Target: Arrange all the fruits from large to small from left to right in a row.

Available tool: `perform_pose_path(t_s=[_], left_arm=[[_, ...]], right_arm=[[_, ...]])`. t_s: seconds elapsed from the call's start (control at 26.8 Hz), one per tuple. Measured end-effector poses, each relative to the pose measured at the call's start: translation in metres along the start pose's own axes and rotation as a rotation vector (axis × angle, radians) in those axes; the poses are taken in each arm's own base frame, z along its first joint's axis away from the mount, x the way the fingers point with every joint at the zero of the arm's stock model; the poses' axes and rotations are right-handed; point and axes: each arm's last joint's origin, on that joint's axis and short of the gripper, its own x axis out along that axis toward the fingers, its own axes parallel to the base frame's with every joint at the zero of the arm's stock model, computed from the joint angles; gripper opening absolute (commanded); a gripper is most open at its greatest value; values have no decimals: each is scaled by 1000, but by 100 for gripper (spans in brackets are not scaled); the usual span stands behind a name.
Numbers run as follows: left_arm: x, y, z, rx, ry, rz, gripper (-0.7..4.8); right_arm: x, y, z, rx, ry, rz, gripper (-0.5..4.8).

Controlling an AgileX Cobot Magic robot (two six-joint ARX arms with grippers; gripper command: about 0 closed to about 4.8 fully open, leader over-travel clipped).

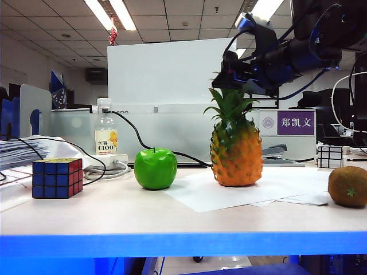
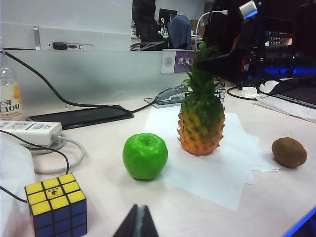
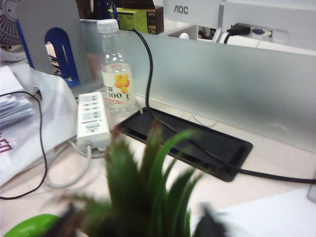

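The pineapple [image 1: 236,152] stands upright on white paper mid-table, with the green apple [image 1: 155,168] to its left and the brown kiwi [image 1: 347,186] at the far right. My right gripper [image 1: 232,73] hangs at the top of the pineapple's green crown [image 3: 148,197]. In the right wrist view its two dark fingertips [image 3: 210,224] stand apart on either side of the blurred leaves, open, and I cannot tell whether they touch them. My left gripper [image 2: 137,223] is shut and empty, high over the table in front of the apple [image 2: 145,155]. It does not show in the exterior view.
A Rubik's cube [image 1: 56,177] sits at the left front, a small black-and-white cube [image 1: 330,156] at the back right. Along the back stand a drink bottle [image 1: 105,134], a power strip [image 1: 112,162] with cables, a stapler [image 1: 275,152] and a black tablet [image 3: 197,143].
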Motion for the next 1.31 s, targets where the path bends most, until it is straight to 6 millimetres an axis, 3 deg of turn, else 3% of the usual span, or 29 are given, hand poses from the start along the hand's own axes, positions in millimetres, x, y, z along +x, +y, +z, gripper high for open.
perform_pose_path(t_s=[0.52,0.97,1.31], left_arm=[[0,0,0,0,0,0,-6],[0,0,0,0,1,0,-6],[0,0,0,0,0,0,-6]], right_arm=[[-1,1,4,39,3,43,-7],[-32,19,59,166,-122,204,-7],[-37,80,71,181,-76,486,-7]])
